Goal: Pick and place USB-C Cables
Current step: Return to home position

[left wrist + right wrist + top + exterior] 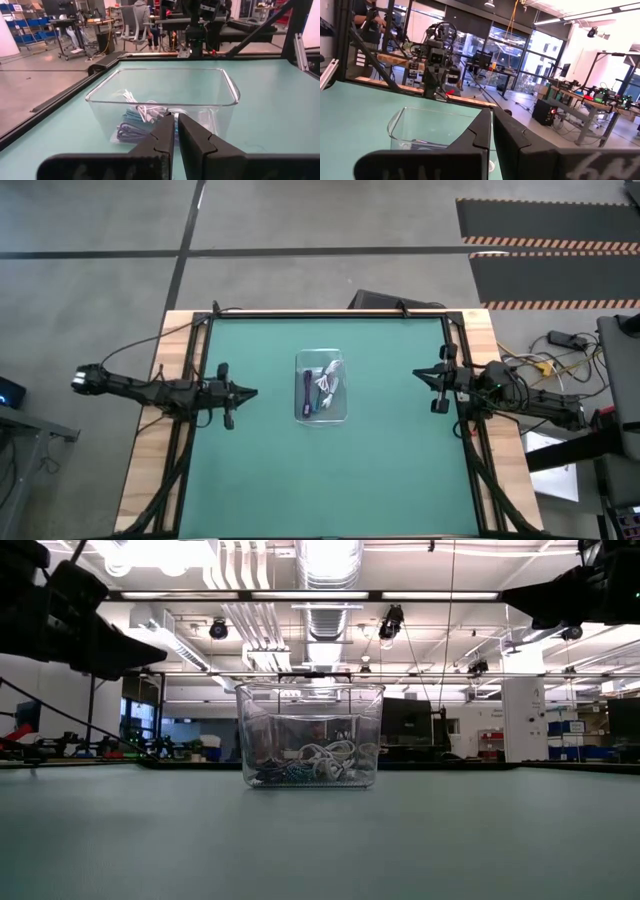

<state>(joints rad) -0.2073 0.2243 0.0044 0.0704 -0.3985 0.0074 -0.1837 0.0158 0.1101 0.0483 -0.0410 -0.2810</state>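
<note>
Cables (325, 388) lie bundled inside the clear tray (322, 354). Left gripper (252, 392) is left of the tray and right gripper (418, 373) right of it, both empty with fingers together. To go home, pull each arm straight back from the tray, keeping high so nothing clips its rim.

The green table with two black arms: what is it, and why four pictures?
It is a robot with two arms at a green table. One camera looks down from above, one sits at table height, and one rides on each wrist. In the middle stands a clear tray holding small coiled cables: white, purple and blue. The left tool and right tool sit off to either side of the tray, both shut and empty.
</note>
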